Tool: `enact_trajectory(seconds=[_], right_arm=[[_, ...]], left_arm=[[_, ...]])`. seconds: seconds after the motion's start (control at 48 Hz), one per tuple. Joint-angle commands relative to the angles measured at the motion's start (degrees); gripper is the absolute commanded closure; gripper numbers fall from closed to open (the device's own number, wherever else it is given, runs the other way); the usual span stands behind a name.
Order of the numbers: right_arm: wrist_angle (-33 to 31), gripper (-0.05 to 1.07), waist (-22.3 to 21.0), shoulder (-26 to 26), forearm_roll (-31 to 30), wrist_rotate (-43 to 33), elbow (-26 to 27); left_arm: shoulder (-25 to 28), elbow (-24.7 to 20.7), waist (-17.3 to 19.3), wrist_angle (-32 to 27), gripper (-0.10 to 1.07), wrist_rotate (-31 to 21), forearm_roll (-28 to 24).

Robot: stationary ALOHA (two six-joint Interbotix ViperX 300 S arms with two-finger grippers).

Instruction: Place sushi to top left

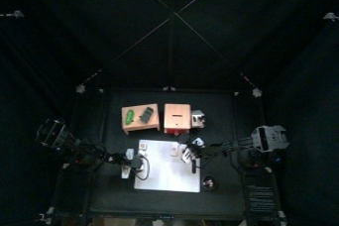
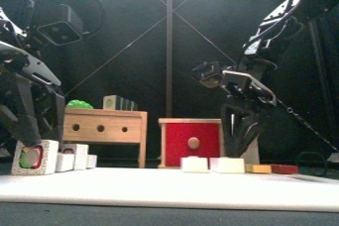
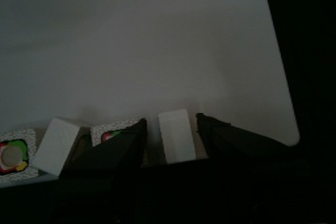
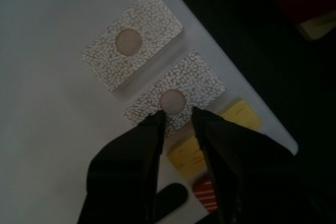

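The left gripper point(image 3: 168, 149) is standing spread around a white rectangular sushi block point(image 3: 176, 136), possibly untouched, at the white board's point(image 3: 144, 51) left edge. The right gripper point(image 4: 184, 130) is hovering narrowly parted over two speckled sushi slices point(image 4: 171, 98), beside a red box point(image 2: 191, 141) and wooden cabinet point(image 2: 106, 126).

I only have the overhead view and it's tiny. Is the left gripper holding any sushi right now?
Observer: No. In the left wrist view the left gripper is open, with a white piece lying between the jaws on the white mat.
Operator: Any piece with filling nearby?
Observer: Yes. The front view shows a roll with green and red filling beside that gripper.
Operator: And the right arm?
Observer: The right gripper hangs just over two speckled rice pieces with pale round centres.
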State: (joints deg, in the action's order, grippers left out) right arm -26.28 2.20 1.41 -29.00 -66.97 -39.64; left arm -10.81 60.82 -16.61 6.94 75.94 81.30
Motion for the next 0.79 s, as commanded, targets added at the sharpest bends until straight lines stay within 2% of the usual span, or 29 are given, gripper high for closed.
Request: enact_trajectory(seconds=[0.0,0.354,0.583,0.771], right_arm=[[0.09,0.32,0.00,-0.88,-0.09,0.09,1.05],[-1.76,0.32,-0.09,-1.76,-0.09,0.00,1.49],[-3.96,0.32,-0.09,-3.78,-1.41,0.09,3.34],[-3.16,0.32,-0.09,-3.96,-1.58,0.00,5.19]], left_arm=[[-1.14,-1.14,0.18,0.09,0.15,0.18,-0.35],[-3.08,-1.76,0.18,1.58,0.15,0.18,-3.08],[-2.99,-3.25,0.62,9.84,0.15,0.09,-6.06],[-2.99,-5.01,0.53,16.61,0.15,-0.18,-4.66]])
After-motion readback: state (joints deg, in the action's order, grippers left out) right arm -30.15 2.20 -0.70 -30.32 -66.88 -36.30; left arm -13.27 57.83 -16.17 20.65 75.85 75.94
